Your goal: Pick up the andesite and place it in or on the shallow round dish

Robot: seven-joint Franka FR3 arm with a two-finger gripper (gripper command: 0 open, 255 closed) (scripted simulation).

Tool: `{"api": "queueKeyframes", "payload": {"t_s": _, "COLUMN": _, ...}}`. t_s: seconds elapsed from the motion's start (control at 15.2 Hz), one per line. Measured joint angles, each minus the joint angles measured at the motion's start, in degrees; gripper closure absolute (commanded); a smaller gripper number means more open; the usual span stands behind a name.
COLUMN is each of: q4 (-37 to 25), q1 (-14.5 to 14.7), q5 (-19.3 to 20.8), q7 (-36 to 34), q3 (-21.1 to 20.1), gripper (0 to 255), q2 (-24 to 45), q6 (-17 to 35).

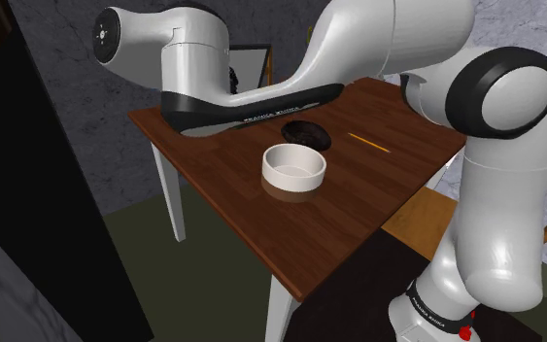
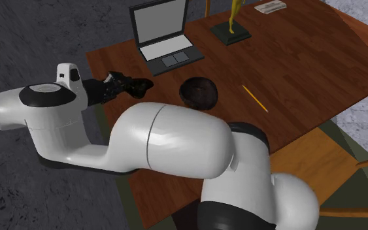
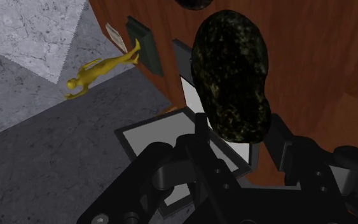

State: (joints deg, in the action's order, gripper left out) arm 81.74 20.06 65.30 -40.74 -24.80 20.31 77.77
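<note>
Wrist view: gripper [image 3: 238,133] pinching the dark speckled andesite [image 3: 231,76], up off the table [image 1: 358,209] near the laptop [image 2: 163,32], well apart from the white shallow round dish [image 1: 295,167]; apparently mid-carry, next needing a swing over the dish, then lowering and release.

On my second exterior feed I see an open laptop [image 2: 161,32] on the brown wooden table [image 2: 306,59], with a yellow figurine [image 2: 233,14] on a dark base to that view's right. A yellow pencil [image 2: 255,98] lies apart from both, and a small booklet [image 2: 270,7] sits near the figurine.
</note>
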Motion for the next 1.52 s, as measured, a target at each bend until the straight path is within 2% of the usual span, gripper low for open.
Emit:
{"api": "queueKeyframes", "payload": {"t_s": 0.4, "q4": 14.52, "q1": -7.06, "q5": -3.22, "q7": 1.3, "q3": 1.76, "gripper": 255, "q2": -12.03, "q6": 8.84}}
{"api": "queueKeyframes", "payload": {"t_s": 0.73, "q4": 25.16, "q1": -11.36, "q5": -4.78, "q7": 3.15, "q3": 4.78, "gripper": 255, "q2": -21.07, "q6": 16.65}}
{"api": "queueKeyframes", "payload": {"t_s": 1.25, "q4": 38.28, "q1": -16.44, "q5": -4.38, "q7": 7.69, "q3": 11.89, "gripper": 255, "q2": -32.84, "q6": 28.65}}
{"api": "queueKeyframes", "payload": {"t_s": 1.52, "q4": 40.35, "q1": -17.05, "q5": -3.39, "q7": 6.5, "q3": 12.75, "gripper": 255, "q2": -32.87, "q6": 30.83}}
